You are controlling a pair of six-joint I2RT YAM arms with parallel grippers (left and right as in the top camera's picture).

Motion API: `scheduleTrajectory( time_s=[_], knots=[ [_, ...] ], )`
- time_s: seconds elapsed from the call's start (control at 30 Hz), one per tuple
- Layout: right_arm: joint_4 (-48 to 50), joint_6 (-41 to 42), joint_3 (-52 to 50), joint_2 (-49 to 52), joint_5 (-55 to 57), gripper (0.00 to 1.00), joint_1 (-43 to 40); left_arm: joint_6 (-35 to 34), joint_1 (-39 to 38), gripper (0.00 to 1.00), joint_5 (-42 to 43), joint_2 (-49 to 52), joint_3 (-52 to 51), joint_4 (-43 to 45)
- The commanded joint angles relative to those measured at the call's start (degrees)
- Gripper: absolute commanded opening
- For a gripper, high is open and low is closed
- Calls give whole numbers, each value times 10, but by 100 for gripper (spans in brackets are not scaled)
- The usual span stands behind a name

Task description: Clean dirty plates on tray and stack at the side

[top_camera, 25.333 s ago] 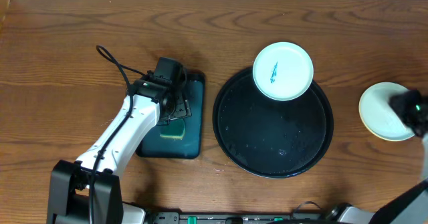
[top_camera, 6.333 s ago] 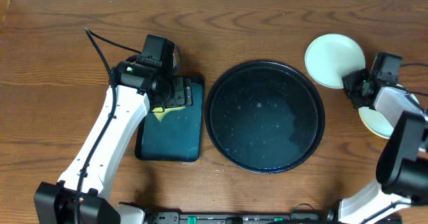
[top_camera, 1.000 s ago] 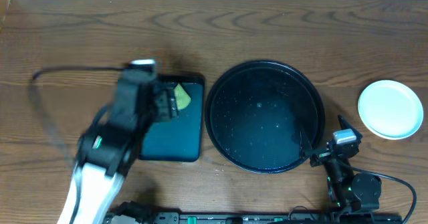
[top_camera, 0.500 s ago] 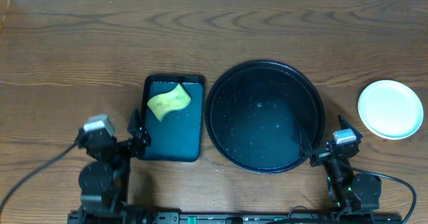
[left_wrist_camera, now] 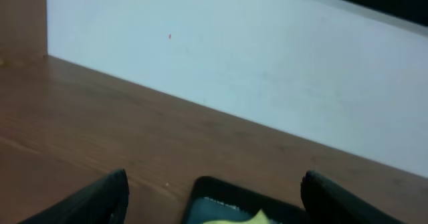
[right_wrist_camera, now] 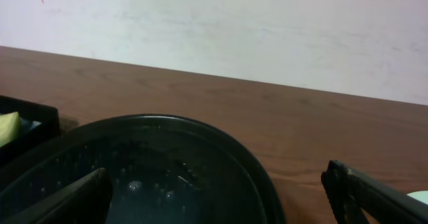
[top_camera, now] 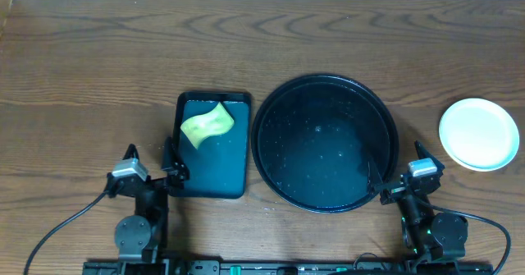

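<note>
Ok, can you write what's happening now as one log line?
left fingers: open | right fingers: open | plates: on table, right of tray | tray: plate-free

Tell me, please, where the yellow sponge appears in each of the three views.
Overhead: the yellow sponge lies left of centre, in the teal tray's upper end.
Left wrist: yellow sponge tip at the bottom edge, centre.
Right wrist: yellow sponge sliver at the far left edge.
Shared landmark: the teal tray's dark rim beside it.
</note>
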Motion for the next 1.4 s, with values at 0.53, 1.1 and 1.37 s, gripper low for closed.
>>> scheduleTrajectory(
  time_s=[0.53, 1.1, 1.37],
  knots=[
    [-2, -5, -1, -3, 3, 99, -3, -1, 2, 83, 6, -3, -24, -86],
    [-2, -5, -1, -3, 3, 99, -3, -1, 2, 83, 6, 8, -23, -83],
    [-2, -5, -1, -3, 3, 99, -3, -1, 2, 83, 6, 8, -23, -83]
  ],
)
